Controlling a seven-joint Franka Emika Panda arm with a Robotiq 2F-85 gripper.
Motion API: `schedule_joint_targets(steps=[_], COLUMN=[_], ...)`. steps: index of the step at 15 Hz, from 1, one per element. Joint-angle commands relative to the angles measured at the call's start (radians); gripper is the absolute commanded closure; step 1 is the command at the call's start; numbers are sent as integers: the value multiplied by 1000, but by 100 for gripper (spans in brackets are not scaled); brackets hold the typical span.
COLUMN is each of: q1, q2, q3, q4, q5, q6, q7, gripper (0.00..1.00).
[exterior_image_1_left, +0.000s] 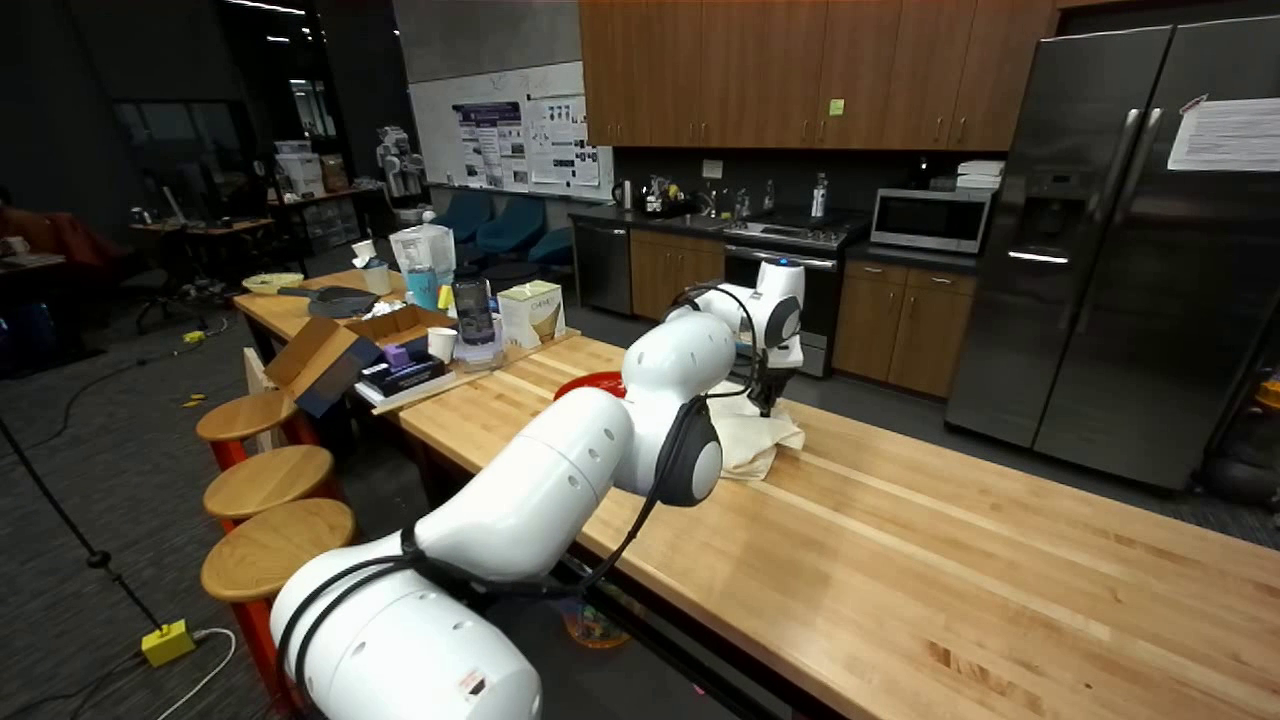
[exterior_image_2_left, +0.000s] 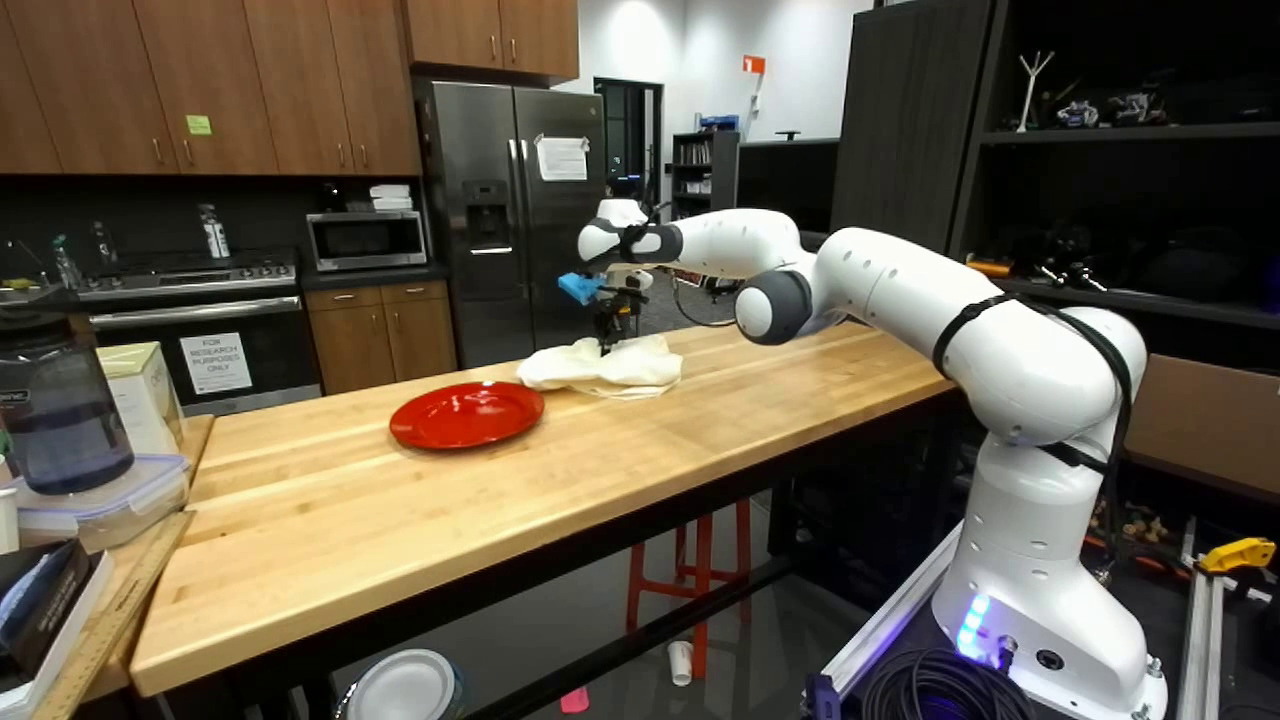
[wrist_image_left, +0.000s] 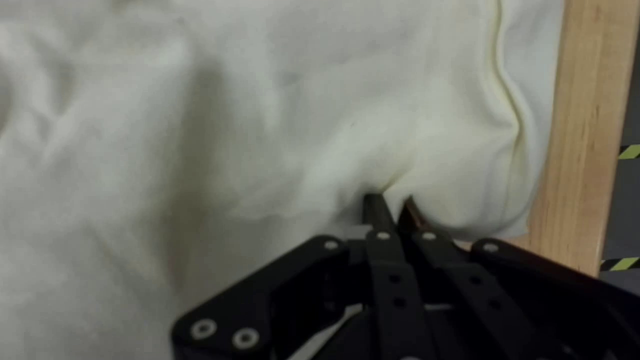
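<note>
Bench (exterior_image_2_left: 300, 510): cream cloth (exterior_image_2_left: 630, 372), pinched by closed end effector (wrist_image_left: 393, 201); red plate (exterior_image_2_left: 466, 416), cloth's eight o'clock in an exterior view. We judge: grasping; next move needs steadiness.

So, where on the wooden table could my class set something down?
Bare wood: the table past the cloth, on the side away from the red plate; also between that plate and the clear lidded container. Crowded: around the pan, open box and jug; and the cloth itself, where the claw rests.
</note>
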Motion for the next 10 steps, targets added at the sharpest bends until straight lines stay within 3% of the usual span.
schedule_joint_targets(steps=[1, 10], q1=[44, 97], q2=[-1, -1], q3=[-34, -35], q4=[0, 15], q5=[-58, -121], q6=[-52, -120], q7=[-43, -123], gripper=[99, 99])
